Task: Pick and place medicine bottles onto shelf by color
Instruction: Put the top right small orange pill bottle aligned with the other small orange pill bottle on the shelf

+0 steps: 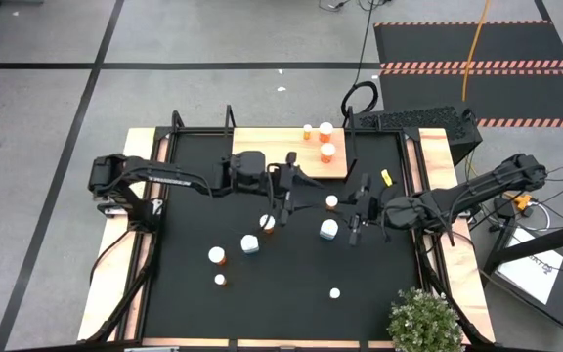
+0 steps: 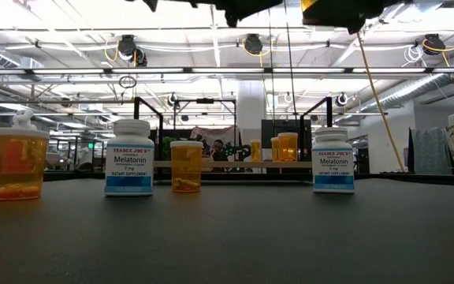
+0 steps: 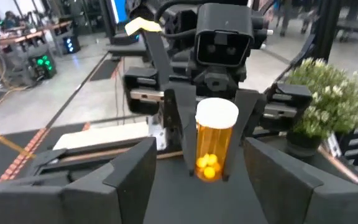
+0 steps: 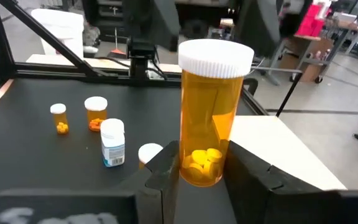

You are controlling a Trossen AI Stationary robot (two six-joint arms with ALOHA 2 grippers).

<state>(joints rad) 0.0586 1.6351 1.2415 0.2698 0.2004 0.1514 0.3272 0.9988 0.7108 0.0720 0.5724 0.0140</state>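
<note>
- Orange plastic sits pinched at its base in the right gripper [image 4: 201, 165]: one upright orange bottle [image 4: 211, 112], white cap on top, lifted over mid-table.
- My left gripper [image 3: 207, 186] faces it with fingers spread, either side of the bottle and not touching.
- The shelf [image 1: 262, 142] lies just beyond the held bottle, toward the table's far edge; I judge the right arm should carry it there.
- I count three orange bottles on the shelf.
- On the mat: two white melatonin bottles [image 1: 329, 229] and four small white-capped ones.
</note>
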